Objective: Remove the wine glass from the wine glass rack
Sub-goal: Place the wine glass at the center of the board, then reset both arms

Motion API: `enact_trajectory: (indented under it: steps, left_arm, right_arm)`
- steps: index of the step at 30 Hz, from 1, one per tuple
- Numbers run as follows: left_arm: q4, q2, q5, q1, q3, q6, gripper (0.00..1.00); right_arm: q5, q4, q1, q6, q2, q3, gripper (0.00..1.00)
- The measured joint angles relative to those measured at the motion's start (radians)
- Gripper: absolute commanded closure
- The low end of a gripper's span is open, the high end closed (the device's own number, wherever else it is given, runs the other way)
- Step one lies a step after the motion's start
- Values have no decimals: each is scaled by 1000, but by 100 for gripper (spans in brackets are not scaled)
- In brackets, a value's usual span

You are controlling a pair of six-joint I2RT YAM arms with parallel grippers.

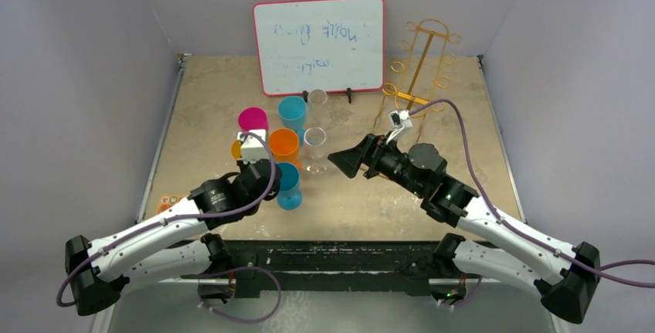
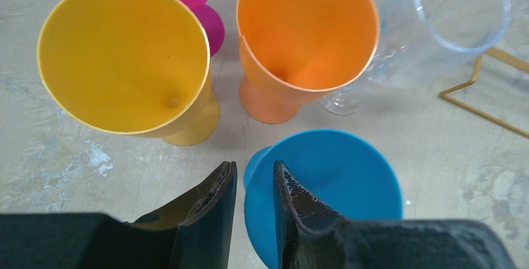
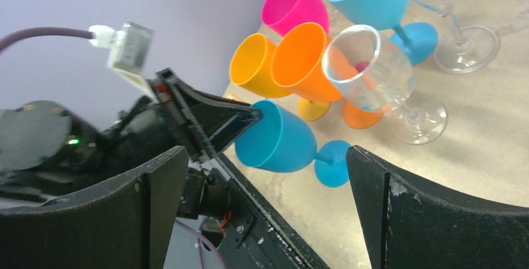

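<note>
- The blue wine glass (image 2: pixel 337 188) stands on its foot on the table (image 1: pixel 463 117), directly under the left gripper (image 2: pixel 254 168) and off the rack.
- That gripper's jaws are slightly parted astride the rim, one finger inside the bowl and one outside. A sliver of tabletop shows beside the outer finger, so I'd call it let go. From this angle I can't swear the inner pad is clear of the wall.
- The wine glass rack (image 1: pixel 421 59) stands well ahead and to the right of it, and no glass hangs there that I can see.
- The right gripper (image 1: pixel 340 164) is spread wide with nothing in it. The clear glass (image 2: pixel 449 19) is just past its tips.
- The blue glass looks like thin moulded plastic: light, smooth, and top-heavy on a narrow stem, so a sideways nudge would likely tip it. The rim or the stem seem the fair places to hold.
- The yellow glass (image 2: pixel 125 57) is ahead-left of the left gripper and the orange glass (image 2: pixel 305 32) is dead ahead, both close. Straight up and back toward the near edge looks freest.
</note>
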Motion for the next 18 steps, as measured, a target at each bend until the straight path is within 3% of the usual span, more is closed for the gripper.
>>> enact_trajectory:
  steps: [17,18]
  left_arm:
    - [-164,-5,56,0,248,-30,55]
    - [-175,-12,56,0,261,-31,49]
  right_arm:
    - [206,-194,0,63,69,-67,0]
    - [221,-206,0,70,75,-76,0]
